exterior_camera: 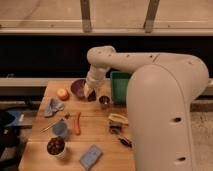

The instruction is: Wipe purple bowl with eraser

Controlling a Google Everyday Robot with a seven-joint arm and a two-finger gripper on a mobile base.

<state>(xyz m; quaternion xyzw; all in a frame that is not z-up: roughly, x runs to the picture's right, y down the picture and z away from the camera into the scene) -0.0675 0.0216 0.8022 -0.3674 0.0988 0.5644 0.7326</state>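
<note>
The purple bowl (78, 87) sits at the back of the wooden table (100, 135), left of centre. My gripper (90, 93) hangs from the white arm, in front of the bowl's right rim. It is shut, its dark fingers well above the table. The gripper and wrist hide the bowl's right side.
A green bin (119, 86) stands to the right of the gripper, and a small metal cup (104, 101) is just to the gripper's right. An orange fruit (62, 93), blue cloth (53, 106), orange stick (77, 123), blue cup (60, 129), blue-grey pad (90, 156) and black-handled tool (124, 141) lie nearer.
</note>
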